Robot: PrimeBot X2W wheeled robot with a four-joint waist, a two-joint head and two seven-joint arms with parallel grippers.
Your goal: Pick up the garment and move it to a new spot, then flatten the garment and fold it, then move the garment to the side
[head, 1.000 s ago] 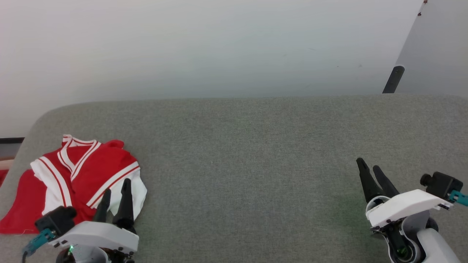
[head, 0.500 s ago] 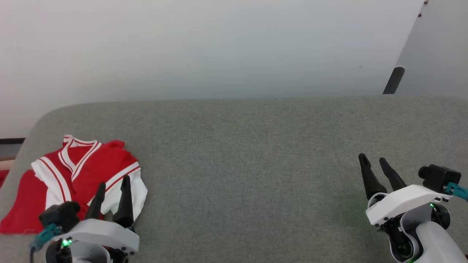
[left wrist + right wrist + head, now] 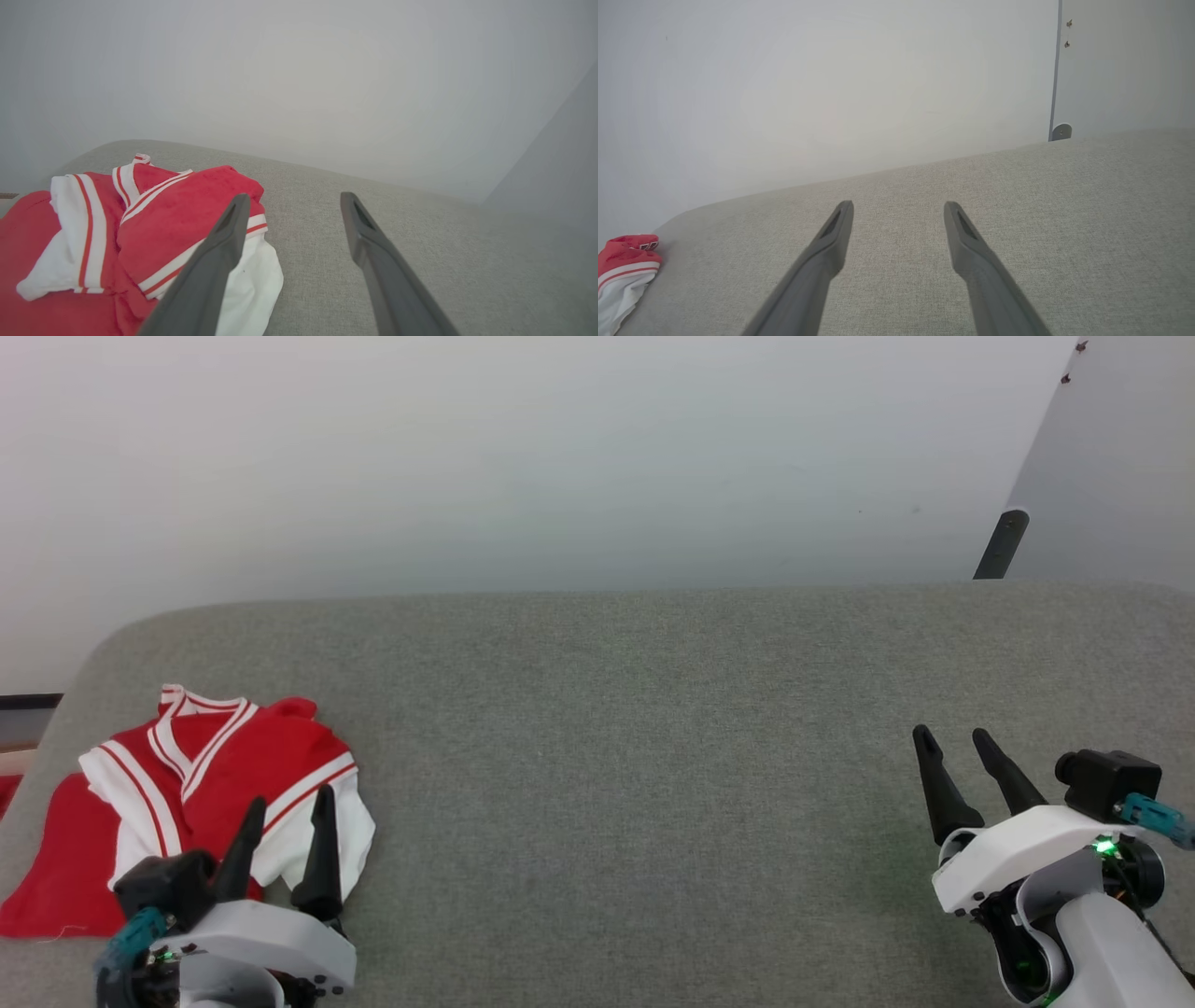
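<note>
Set-aside seems yet to start: the garment [image 3: 215, 775] lies bunched at the tabletop [image 3: 653, 784] edge; left hand [image 3: 289, 798] and right hand [image 3: 951, 735] gape empty, the grasp still to come

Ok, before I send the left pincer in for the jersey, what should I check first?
1. The left pincer open, nothing between its fingers: ok.
2. The right pincer open and empty, over bare fabric: ok.
3. The garment close ahead of the left pincer: ok.
4. The garment lying flat: not ok, it is bunched, with a white sleeve folded over.
5. Bare room on the grey cushion for a new spot: ok.
6. The left pincer touching the cloth: not yet.
</note>
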